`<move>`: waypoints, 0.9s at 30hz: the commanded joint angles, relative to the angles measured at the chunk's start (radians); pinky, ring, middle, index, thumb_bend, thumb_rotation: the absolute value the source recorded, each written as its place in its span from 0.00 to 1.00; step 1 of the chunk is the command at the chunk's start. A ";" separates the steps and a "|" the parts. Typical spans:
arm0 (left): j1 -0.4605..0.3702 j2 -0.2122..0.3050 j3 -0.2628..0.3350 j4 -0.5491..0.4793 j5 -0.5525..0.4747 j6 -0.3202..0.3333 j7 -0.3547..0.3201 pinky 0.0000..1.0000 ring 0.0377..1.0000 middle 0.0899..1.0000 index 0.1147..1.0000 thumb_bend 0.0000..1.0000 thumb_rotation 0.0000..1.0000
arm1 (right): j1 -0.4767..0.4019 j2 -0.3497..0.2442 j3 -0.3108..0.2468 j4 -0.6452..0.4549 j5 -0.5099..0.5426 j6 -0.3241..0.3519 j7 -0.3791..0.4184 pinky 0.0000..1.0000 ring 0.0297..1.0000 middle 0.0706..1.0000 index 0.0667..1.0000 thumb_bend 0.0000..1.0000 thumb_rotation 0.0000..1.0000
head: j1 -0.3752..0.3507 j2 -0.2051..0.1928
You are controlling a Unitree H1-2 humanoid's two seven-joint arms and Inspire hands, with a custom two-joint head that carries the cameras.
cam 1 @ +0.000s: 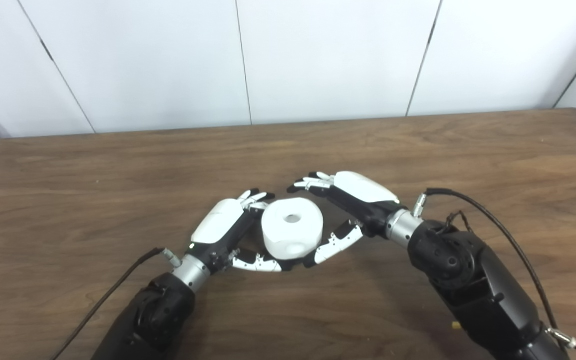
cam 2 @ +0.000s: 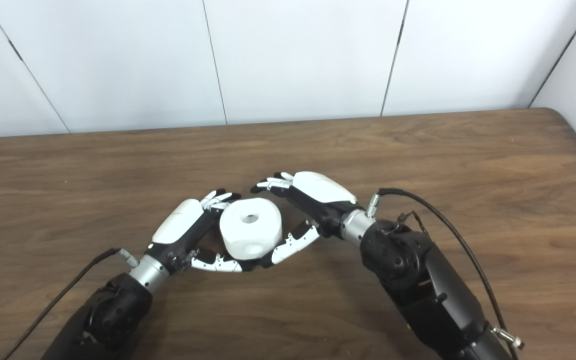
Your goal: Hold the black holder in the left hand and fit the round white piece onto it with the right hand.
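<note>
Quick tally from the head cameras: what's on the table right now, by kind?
Round white piece: 1
Robot hands: 2, the left robot hand and the right robot hand, one on each side of the piece
Black holder: 1, partly visible
Total: 4

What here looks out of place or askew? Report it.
Nothing looks spilled or damaged. One oddity: the black holder is only partly visible. The round white piece shows, sitting tilted between the left hand and right hand above the table.
</note>
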 commanded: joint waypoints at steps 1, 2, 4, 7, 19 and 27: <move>-0.010 0.010 -0.003 -0.018 0.012 -0.007 -0.014 1.00 0.92 0.68 0.41 0.52 0.05 | -0.028 0.002 -0.018 -0.039 0.003 -0.011 -0.017 1.00 1.00 0.94 0.87 0.98 0.45 | 0.001 0.001; -0.011 0.011 -0.002 -0.016 0.011 -0.008 -0.014 1.00 0.92 0.68 0.41 0.52 0.05 | -0.029 0.003 -0.020 -0.038 0.005 -0.010 -0.017 1.00 1.00 0.94 0.86 0.98 0.43 | -0.001 0.000; -0.011 0.013 -0.002 -0.014 0.013 -0.007 -0.013 1.00 0.92 0.68 0.41 0.52 0.05 | -0.030 0.004 -0.027 -0.036 0.010 -0.014 -0.021 1.00 1.00 0.94 0.86 0.98 0.42 | -0.003 -0.002; -0.013 0.015 -0.001 -0.011 0.013 -0.007 -0.014 1.00 0.92 0.68 0.41 0.52 0.06 | -0.032 0.003 -0.037 -0.034 0.013 -0.012 -0.024 1.00 1.00 0.95 0.86 0.97 0.42 | -0.003 -0.006; -0.010 0.026 0.012 -0.022 0.010 0.000 -0.022 1.00 0.91 0.67 0.41 0.52 0.05 | 0.041 -0.046 -0.133 -0.031 0.065 -0.031 -0.061 1.00 1.00 0.94 0.86 0.88 0.34 | -0.003 -0.015; -0.008 0.040 0.022 -0.026 0.006 -0.001 -0.042 1.00 0.91 0.68 0.41 0.52 0.05 | 0.124 -0.054 -0.239 -0.007 0.150 -0.051 -0.128 0.93 1.00 0.94 0.88 0.75 0.48 | -0.012 -0.018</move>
